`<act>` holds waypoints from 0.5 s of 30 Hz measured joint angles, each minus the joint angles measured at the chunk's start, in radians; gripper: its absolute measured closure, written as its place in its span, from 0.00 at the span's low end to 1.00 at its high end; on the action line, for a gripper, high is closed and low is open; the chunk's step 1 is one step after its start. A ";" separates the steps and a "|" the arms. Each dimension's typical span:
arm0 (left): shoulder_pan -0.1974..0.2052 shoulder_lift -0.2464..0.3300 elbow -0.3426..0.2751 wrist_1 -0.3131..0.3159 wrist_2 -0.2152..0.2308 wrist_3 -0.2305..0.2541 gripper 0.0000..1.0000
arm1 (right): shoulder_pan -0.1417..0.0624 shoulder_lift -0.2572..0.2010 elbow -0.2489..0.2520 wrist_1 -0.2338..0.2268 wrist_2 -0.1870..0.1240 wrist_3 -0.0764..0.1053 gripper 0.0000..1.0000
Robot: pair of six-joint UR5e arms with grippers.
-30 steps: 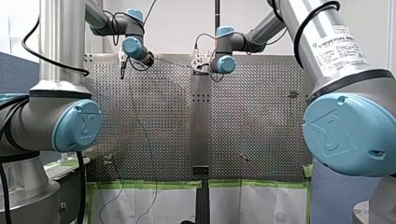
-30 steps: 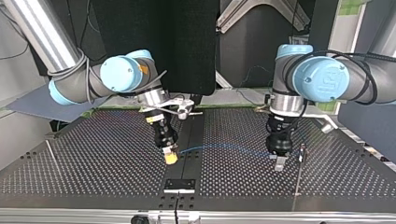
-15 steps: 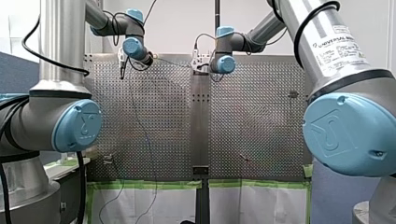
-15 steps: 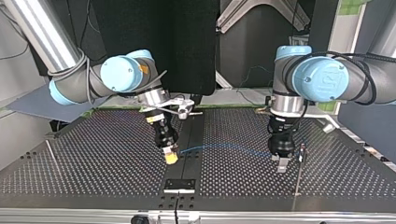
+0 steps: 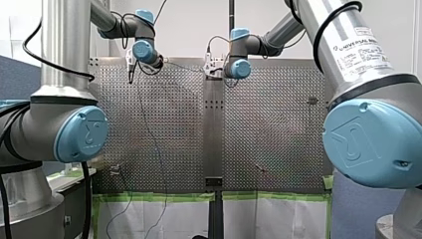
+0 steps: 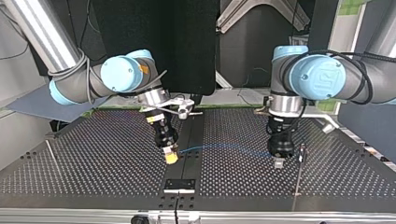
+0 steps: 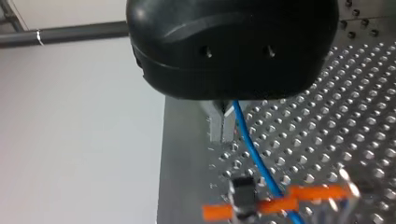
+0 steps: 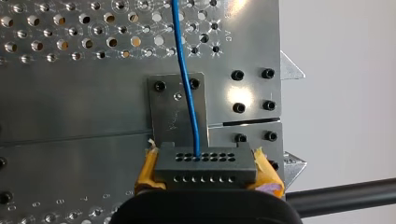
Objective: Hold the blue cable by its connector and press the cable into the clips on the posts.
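- Perforated metal worktop (image 6: 93, 158) with two robot arms reaching over it, against a dark backdrop.
- On the right gripper (image 6: 171, 157), yellow-padded fingers (image 8: 145, 170) are closed on a small dark connector (image 8: 205, 165), low over the worktop's middle strip.
- From the connector a blue cable (image 8: 187, 84) runs to the left gripper (image 6: 279, 162), whose metal fingers (image 7: 219, 123) look closed on it.
- Just past that gripper, away from the connector, stands a thin post (image 6: 302, 151). Its clip (image 7: 243, 205) is blurred, so whether the cable is seated cannot be told.
- The cable is probably light, thin and limp, and the rigid connector is the surest hold.
- No containers show.
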 joint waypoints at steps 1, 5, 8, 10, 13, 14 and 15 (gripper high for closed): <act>-0.001 0.000 0.000 0.002 0.000 -0.003 1.00 | 0.000 0.000 0.000 0.000 0.000 0.000 1.00; -0.005 -0.001 0.000 0.005 -0.001 -0.011 1.00 | 0.000 0.000 0.003 0.000 0.000 0.000 1.00; -0.006 -0.001 0.000 0.006 -0.001 -0.013 1.00 | -0.001 0.000 0.012 0.000 0.002 -0.002 1.00; -0.010 -0.001 -0.005 0.012 -0.002 -0.011 1.00 | -0.001 0.000 0.024 -0.001 0.005 -0.004 1.00; -0.019 -0.001 -0.021 0.028 -0.004 -0.010 1.00 | -0.002 0.000 0.046 -0.003 0.011 -0.004 1.00; -0.022 -0.001 -0.027 0.035 -0.006 -0.010 1.00 | -0.001 0.000 0.054 -0.003 0.016 -0.004 1.00; -0.024 -0.002 -0.034 0.042 -0.007 -0.010 1.00 | 0.001 0.000 0.065 -0.005 0.023 -0.003 1.00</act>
